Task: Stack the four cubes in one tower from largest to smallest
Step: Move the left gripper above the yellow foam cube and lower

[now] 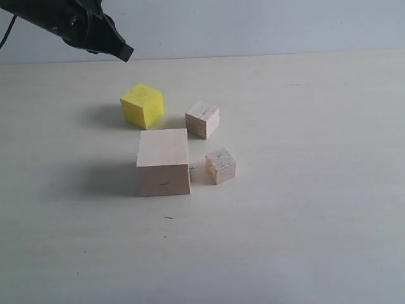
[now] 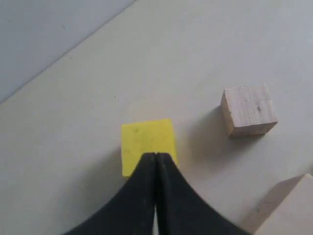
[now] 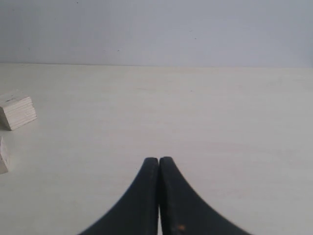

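Note:
Four cubes stand apart on the table, none stacked. The large pale wooden cube (image 1: pixel 164 162) is nearest the front. Behind it sits the bright yellow cube (image 1: pixel 143 105). A small wooden cube (image 1: pixel 202 119) stands to the yellow one's right, and the smallest, marked cube (image 1: pixel 220 166) is beside the large one. My left gripper (image 1: pixel 126 52) hangs shut and empty, high above the yellow cube; in the left wrist view its tips (image 2: pixel 155 154) overlap the yellow cube (image 2: pixel 146 143), with the small cube (image 2: pixel 248 111) and a corner of the large cube (image 2: pixel 288 210) nearby. My right gripper (image 3: pixel 159 159) is shut and empty over bare table.
The pale table (image 1: pixel 316 221) stretches wide to the right and front of the cubes. A grey wall (image 1: pixel 253 25) bounds the far edge. In the right wrist view, a wooden cube (image 3: pixel 17 109) and the edge of another (image 3: pixel 2 156) show at the frame's side.

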`<state>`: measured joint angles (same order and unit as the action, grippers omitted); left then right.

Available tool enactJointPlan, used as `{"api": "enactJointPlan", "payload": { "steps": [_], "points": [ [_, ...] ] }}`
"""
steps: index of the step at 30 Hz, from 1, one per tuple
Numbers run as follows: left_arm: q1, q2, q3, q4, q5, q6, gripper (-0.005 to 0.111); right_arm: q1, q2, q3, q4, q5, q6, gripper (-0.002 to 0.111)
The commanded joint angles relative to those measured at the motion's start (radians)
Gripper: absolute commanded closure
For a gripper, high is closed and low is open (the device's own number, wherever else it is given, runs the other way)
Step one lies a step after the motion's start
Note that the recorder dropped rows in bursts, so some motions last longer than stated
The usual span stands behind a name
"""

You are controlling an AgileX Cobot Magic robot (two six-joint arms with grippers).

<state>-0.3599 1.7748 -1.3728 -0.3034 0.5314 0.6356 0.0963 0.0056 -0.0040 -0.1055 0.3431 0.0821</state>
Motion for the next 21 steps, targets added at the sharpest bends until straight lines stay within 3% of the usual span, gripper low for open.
{"api": "enactJointPlan", "payload": {
  "steps": [1,6,8,21],
  "points": [
    [0.002,0.028,-0.011,0.095,-0.009,-0.011,0.086,0.0,-0.006,0.004,-0.002,-0.006,0.0,0.108],
    [0.002,0.065,-0.011,0.104,-0.038,-0.008,0.033,0.0,-0.006,0.004,-0.002,-0.006,0.0,0.108],
    [0.002,0.078,-0.011,0.102,-0.055,-0.012,0.021,0.0,-0.006,0.004,-0.002,-0.006,0.0,0.108],
    [0.0,0.149,-0.011,0.009,-0.17,-0.046,0.021,0.0,-0.006,0.004,-0.002,-0.006,0.0,0.108]
  ]
}}
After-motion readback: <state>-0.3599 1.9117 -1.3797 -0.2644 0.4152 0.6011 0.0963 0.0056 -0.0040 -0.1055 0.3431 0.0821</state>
